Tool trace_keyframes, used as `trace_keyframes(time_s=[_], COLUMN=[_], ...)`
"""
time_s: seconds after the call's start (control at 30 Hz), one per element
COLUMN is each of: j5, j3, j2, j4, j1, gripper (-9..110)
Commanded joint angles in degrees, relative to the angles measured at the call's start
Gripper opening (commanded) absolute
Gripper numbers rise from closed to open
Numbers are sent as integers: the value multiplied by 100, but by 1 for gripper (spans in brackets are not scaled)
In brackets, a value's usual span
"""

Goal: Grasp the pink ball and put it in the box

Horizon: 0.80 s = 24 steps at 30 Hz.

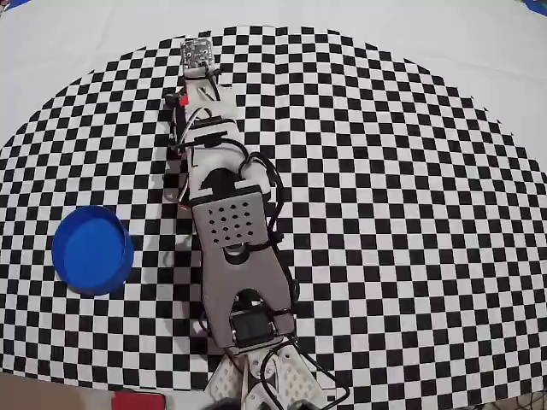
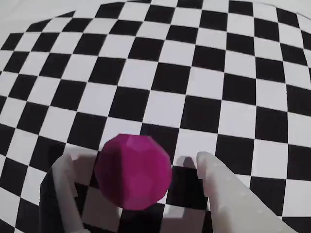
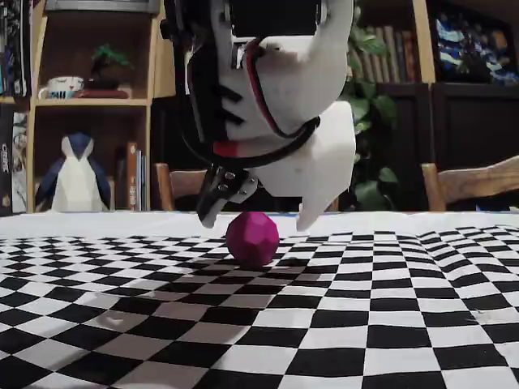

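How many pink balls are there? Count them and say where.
1: the small matte magenta-pink ball sits on the checkered cloth between the open tool's fingers; the arm hides it from overhead.

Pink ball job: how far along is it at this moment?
Done: the gripper is lined up over the pink ball, fingers open on either side. In hand: the grasp, not yet closed; the ball sits on the checkered cloth. Left: close, lift, carry to the blue tub, which is empty.
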Motion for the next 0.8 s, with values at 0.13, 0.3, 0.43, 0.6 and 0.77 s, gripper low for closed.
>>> trace_keyframes(time_s=[0.13, 0.3, 0.43, 0.6, 0.77], j5=[-44, -44, -44, -44, -44], j3=[-316, -343, -352, -352, -378], j2=[0, -18, -26, -44, -88], j4=[35, 44, 44, 44, 44], j1=[44, 44, 44, 44, 35], gripper=[29, 29, 29, 29, 29])
